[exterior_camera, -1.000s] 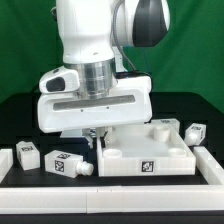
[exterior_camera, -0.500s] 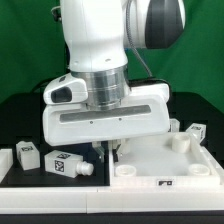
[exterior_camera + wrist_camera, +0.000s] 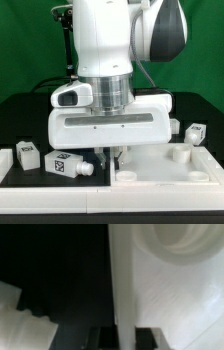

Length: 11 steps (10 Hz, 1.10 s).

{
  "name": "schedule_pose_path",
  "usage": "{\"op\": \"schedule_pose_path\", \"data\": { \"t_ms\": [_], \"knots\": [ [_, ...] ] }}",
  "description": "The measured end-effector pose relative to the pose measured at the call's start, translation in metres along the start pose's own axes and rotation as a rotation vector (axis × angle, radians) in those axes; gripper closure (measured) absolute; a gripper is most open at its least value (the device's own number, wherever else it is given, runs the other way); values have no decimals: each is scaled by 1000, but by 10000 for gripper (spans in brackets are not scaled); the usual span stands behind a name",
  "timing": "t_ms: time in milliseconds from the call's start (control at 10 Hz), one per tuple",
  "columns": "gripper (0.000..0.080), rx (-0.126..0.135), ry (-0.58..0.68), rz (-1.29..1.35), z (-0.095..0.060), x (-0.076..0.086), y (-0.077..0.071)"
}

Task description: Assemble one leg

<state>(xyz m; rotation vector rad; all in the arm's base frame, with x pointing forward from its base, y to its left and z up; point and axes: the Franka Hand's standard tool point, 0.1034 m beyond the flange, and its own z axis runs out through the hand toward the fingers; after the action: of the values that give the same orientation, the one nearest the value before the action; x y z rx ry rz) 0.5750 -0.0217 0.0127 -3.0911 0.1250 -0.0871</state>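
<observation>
White plastic fills most of both views. The arm [image 3: 105,40] stands upright over the middle of the black table [image 3: 22,120]. Its gripper [image 3: 110,157] points straight down at the near-left part of the frame [image 3: 165,168], the large tray-like piece with raised round sockets that lies near, on the exterior view's right.

In the wrist view the gripper [image 3: 125,339] has its two dark fingers [image 3: 105,339] standing one on each side of the thin upright wall of the frame [image 3: 170,291]. Only that wall lies between them. The jaws are drawn in narrow and look clamped on the wall, one finger outside over the black table and the other inside over the tray floor. One round socket [image 3: 190,241] shows further along the inside of the frame.

The leg [image 3: 66,165] lies on its side on the table, near and on the exterior view's left. It is just beside the fingers but apart from them. Its blocky tagged end points to the exterior view's left and its round stub points right, toward the frame's corner. A second leg [image 3: 28,153] sits further left on the table, a tag facing the camera. A third leg [image 3: 193,132] sits beyond the frame at the far right, also on the table and clear of the gripper.
</observation>
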Motion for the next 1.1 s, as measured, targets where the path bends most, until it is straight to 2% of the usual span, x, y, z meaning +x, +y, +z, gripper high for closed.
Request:
{"op": "schedule_pose_path", "data": {
  "t_ms": [200, 400, 500, 600, 700, 800, 900, 1000, 1100],
  "knots": [
    [745, -13, 21, -16, 0, 2, 0],
    [745, -13, 20, -15, 0, 2, 0],
    [579, -13, 20, -15, 0, 2, 0],
    [579, -9, 4, -31, -3, 0, 3],
    [366, 2, -28, -36, -20, -1, 8],
    [234, 9, -40, -33, -34, 0, 10],
    [176, 16, -56, -43, -45, -1, 12],
    [176, 20, -67, -59, -55, -2, 17],
    [155, 17, -61, -75, -58, -1, 23]
  ]
}}
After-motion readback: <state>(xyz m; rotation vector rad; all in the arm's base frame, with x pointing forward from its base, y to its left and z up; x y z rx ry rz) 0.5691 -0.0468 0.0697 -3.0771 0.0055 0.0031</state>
